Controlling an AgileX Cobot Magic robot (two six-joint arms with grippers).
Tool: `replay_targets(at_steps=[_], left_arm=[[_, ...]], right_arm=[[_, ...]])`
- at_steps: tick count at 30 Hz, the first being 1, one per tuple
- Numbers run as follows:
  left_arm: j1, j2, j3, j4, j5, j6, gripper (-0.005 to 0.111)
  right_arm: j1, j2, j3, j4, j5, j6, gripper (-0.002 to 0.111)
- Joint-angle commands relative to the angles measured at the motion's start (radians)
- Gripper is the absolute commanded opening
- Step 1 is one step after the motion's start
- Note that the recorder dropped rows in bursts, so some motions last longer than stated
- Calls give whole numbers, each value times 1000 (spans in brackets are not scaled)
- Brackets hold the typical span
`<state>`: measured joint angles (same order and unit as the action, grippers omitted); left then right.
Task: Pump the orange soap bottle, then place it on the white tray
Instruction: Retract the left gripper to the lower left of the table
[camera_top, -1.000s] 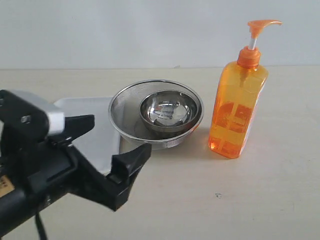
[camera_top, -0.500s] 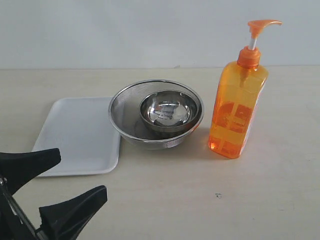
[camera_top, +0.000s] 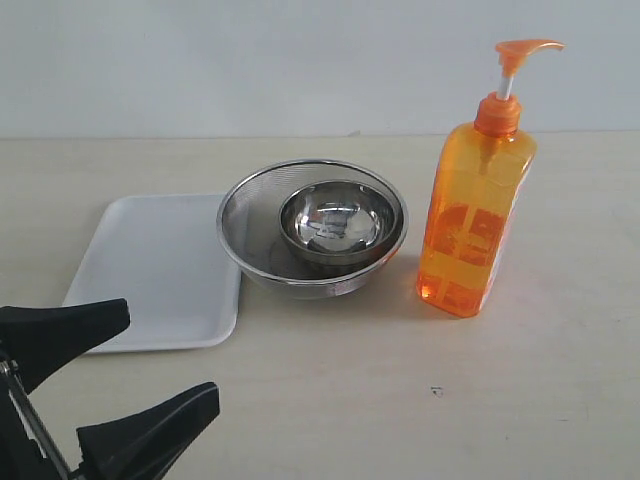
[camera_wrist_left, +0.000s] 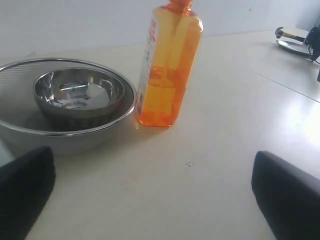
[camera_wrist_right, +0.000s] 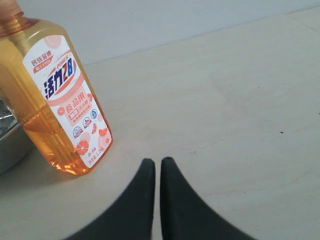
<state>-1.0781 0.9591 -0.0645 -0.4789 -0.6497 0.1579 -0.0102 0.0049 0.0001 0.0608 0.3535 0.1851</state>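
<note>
The left gripper (camera_top: 170, 355) has its jaws wide apart and holds nothing. The right gripper (camera_wrist_right: 157, 162) has its jaws closed together, also empty, near the orange soap bottle (camera_top: 475, 225). The bottle stands upright on the table, right of the mesh strainer (camera_top: 250, 235) and well apart from the white tray (camera_top: 150, 260). It is translucent, with 2 labelled sides. It looks nearly full, so I judge it heavy, stiff and somewhat slippery. The 2 flat sides at mid-height seem the best place to hold.

— Where can we reach the orange soap bottle (camera_top: 475, 215)?
— Bare table (camera_top: 450, 405) lies open before it and on its right.
— And leftward?
— There the mesh strainer (camera_top: 250, 250), steel bowl (camera_top: 340, 222) inside, stands close by. Its rim seems to overlap the white tray (camera_top: 150, 265) at the right edge; the rest we find open.
</note>
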Motion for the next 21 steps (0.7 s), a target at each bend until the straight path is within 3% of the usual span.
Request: replay_targets(at_steps=[1, 21], left_arm=[[-4, -4, 5, 8, -12, -13, 105], [-4, -4, 5, 8, -4, -13, 105]], right_arm=[[-6, -5, 0, -6, -11, -5, 0], [-6, -5, 0, -6, -11, -5, 0]])
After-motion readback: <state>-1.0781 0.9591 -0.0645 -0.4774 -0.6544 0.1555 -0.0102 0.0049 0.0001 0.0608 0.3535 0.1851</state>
